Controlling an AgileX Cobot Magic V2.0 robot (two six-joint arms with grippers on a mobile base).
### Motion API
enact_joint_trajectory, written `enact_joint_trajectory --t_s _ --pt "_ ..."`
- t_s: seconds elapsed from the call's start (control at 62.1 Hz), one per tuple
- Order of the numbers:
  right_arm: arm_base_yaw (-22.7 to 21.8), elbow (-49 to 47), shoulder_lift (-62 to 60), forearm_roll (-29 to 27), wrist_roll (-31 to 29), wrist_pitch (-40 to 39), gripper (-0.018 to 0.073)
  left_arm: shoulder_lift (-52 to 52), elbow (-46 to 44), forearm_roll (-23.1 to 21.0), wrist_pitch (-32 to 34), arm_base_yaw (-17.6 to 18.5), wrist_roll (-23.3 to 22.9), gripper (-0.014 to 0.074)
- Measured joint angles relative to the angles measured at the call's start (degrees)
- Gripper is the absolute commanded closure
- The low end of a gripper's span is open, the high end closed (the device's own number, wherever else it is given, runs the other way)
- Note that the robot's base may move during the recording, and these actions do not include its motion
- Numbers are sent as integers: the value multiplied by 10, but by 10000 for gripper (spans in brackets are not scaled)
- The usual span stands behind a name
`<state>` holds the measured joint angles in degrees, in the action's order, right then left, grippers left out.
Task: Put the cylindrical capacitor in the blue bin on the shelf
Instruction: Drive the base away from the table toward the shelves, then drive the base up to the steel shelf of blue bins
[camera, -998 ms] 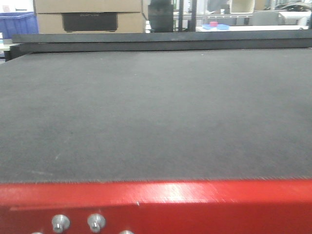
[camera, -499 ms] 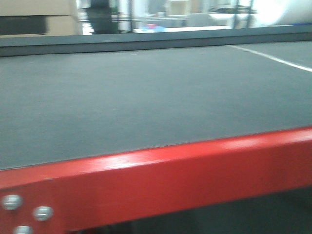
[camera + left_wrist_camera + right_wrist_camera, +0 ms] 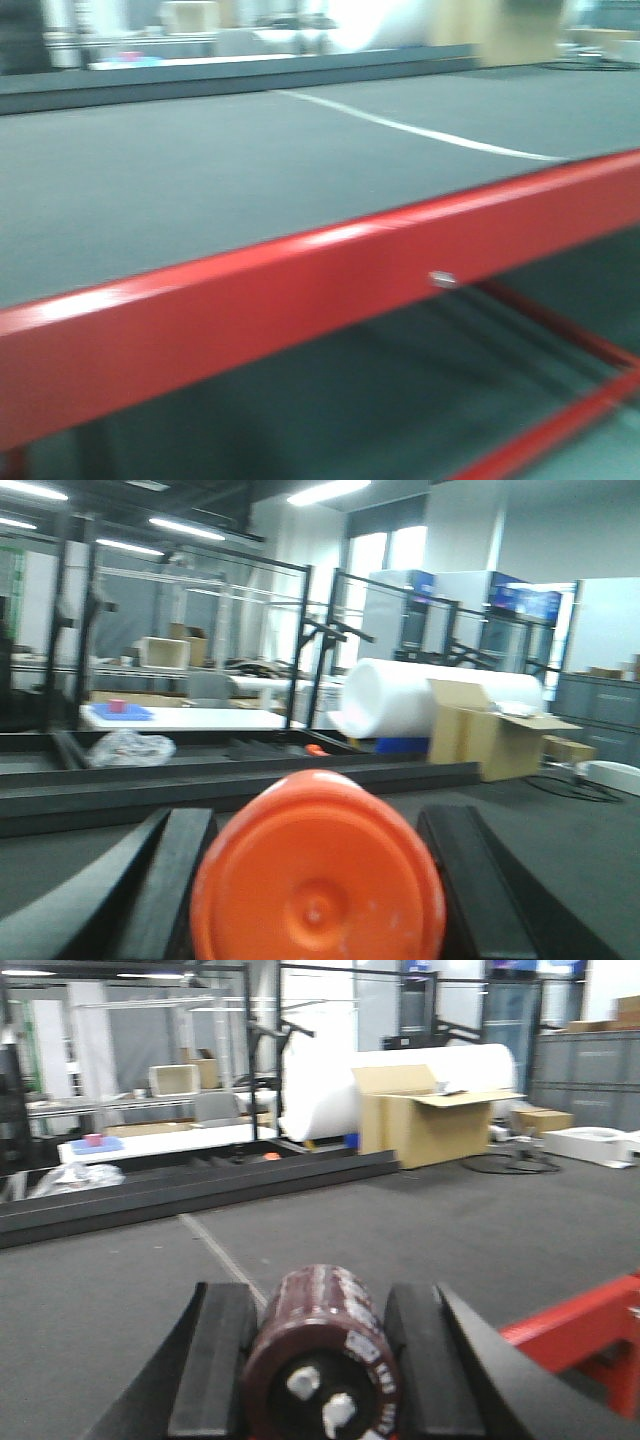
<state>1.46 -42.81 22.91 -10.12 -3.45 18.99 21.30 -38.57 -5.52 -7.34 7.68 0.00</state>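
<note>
In the left wrist view the left gripper has its black fingers pressed in on an orange round-ended object, flat face toward the camera. It sits above the grey worktop, whose far edge runs behind it.

In the right wrist view the right gripper pinches the cylindrical capacitor between its two black pads, one on each flank. The capacitor's long axis runs straight out along the fingers, roughly level. The terminal end faces the camera and the far end points toward the worktop's far edge. Its body is dark maroon-brown and glossy, with pale printing on the right side too blurred to read. The near face carries two whitish terminals. It hangs over the worktop near the red frame at the right-hand edge.

The front view is blurred and shows only the red rail and grey top, no gripper.
</note>
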Motion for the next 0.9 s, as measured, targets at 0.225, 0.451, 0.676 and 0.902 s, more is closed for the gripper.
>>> enact_joint_trajectory --t_s 0.225,0.451,0.676,0.902 --pt "0 0 0 0 0 0 727 0 0 0 0 0 0 708" --pt "0 0 0 0 0 0 727 0 0 0 0 0 0 708" --pt "0 0 0 0 0 0 727 0 0 0 0 0 0 708" --pt "0 0 0 0 0 0 727 0 0 0 0 0 0 708"
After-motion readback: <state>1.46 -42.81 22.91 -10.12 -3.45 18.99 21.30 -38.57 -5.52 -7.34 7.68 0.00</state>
